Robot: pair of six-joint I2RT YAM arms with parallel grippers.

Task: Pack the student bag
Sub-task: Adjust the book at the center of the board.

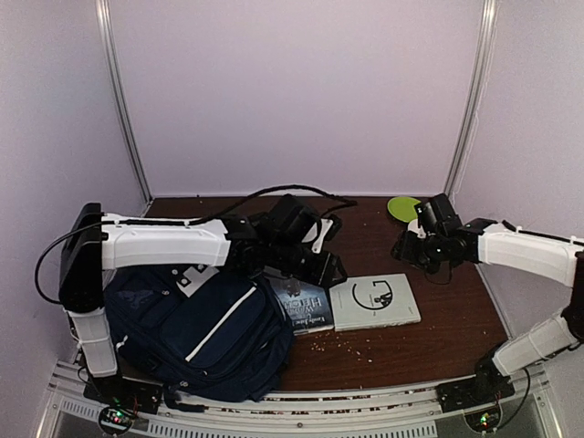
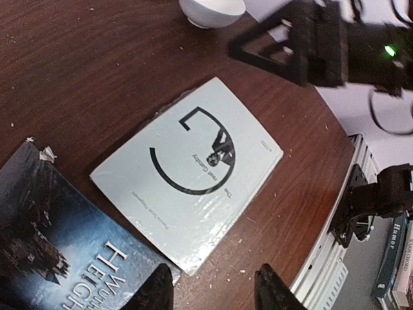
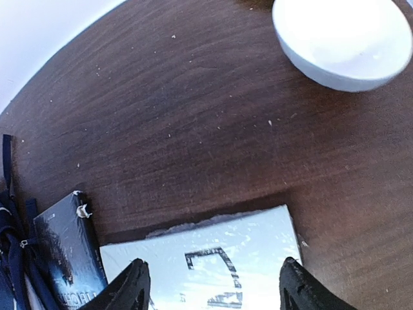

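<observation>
The navy blue student bag [image 1: 196, 333] lies at the front left of the table, under my left arm. A dark blue book [image 1: 306, 306] lies against its right side, also in the left wrist view [image 2: 51, 239] and the right wrist view [image 3: 68, 252]. A white book [image 1: 374, 301] lies right of it, also seen by the left wrist [image 2: 187, 168] and the right wrist [image 3: 219, 258]. My left gripper [image 1: 327, 267] is open and empty above the two books [image 2: 213, 290]. My right gripper [image 1: 408, 248] is open and empty above the white book's far edge [image 3: 210, 290].
A white bowl [image 3: 342, 39] stands at the back right, also in the left wrist view [image 2: 210, 10], with a green plate [image 1: 401, 207] behind it. Crumbs lie on the brown table [image 1: 401, 342] near the front. A black cable [image 1: 274, 192] runs over my left arm.
</observation>
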